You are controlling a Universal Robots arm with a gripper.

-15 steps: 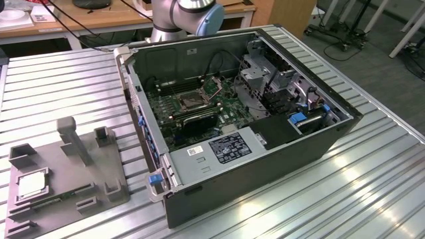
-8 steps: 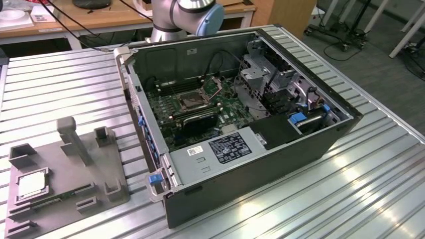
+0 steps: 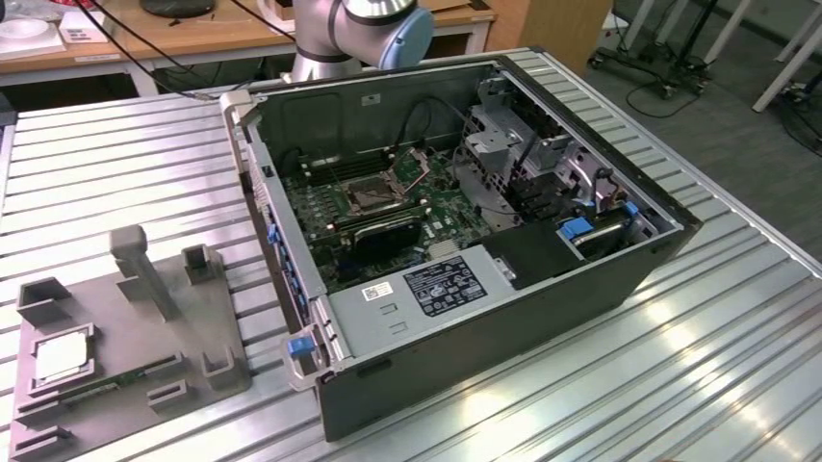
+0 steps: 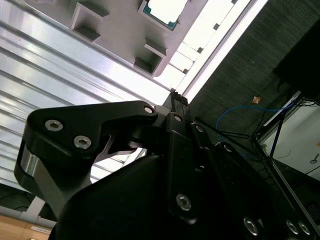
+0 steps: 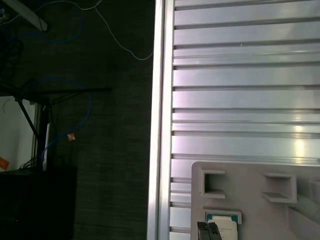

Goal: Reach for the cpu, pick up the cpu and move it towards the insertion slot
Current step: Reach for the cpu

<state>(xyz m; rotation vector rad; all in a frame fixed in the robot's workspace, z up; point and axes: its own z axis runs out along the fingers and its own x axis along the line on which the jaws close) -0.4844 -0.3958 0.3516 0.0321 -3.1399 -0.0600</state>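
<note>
Cpu [image 5: 230,227] lies ungrasped in its tray [image 5: 250,180] on the table [image 5: 240,75]. The hand [image 5: 209,231] hangs above it, closed and empty. The slot [image 3: 364,195] is well apart.

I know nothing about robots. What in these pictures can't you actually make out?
- The cpu: cut off by the picture's edge in both wrist views. In the first wrist view the gripper also covers part of it.
- The insertion slot: too small in the exterior view to tell what lies in its dark centre.
- The arm: runs off the exterior view's top edge.
</note>
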